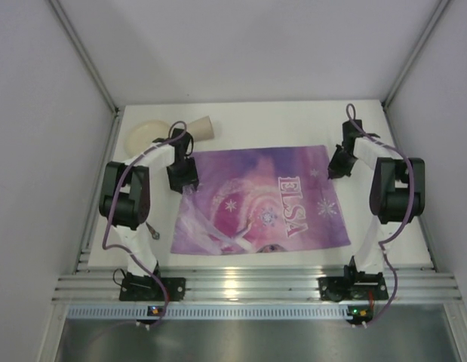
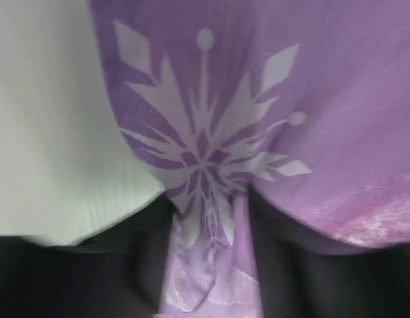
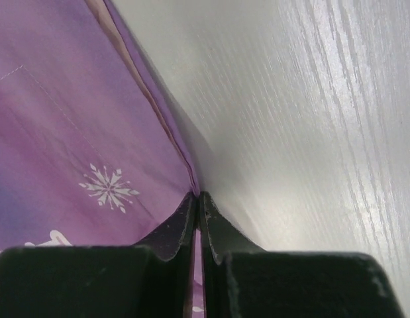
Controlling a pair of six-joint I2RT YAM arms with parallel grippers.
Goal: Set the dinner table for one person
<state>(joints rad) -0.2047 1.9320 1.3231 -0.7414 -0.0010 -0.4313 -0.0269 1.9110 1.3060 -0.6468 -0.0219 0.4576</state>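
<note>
the white table [image 1: 278, 124] fills the top view, with a silver rail [image 1: 256, 285] along its near edge. a purple mat [image 1: 259, 200] lies in the middle of the table, with the word "elsa" on it. the mat's left side looks wrinkled. the left gripper [image 1: 182, 179] is at the mat's far left corner and the right gripper [image 1: 335, 167] is at its far right corner. from up here you cannot tell how their fingers are set.

the wrist views show that. in the left one, a fold of the mat under a big white snowflake [image 2: 205, 139] runs down between the two dark fingers [image 2: 142, 271], but they are open, not pinching the mat. in the right one, the fingers [image 3: 168, 235] are pressed close with a thin strip of the mat's edge between them, right where mat meets table.

only the top view shows a pale plate [image 1: 146, 136] and a tan cup [image 1: 203, 128] lying on its side. both are at the far left of the table, off the mat.
</note>
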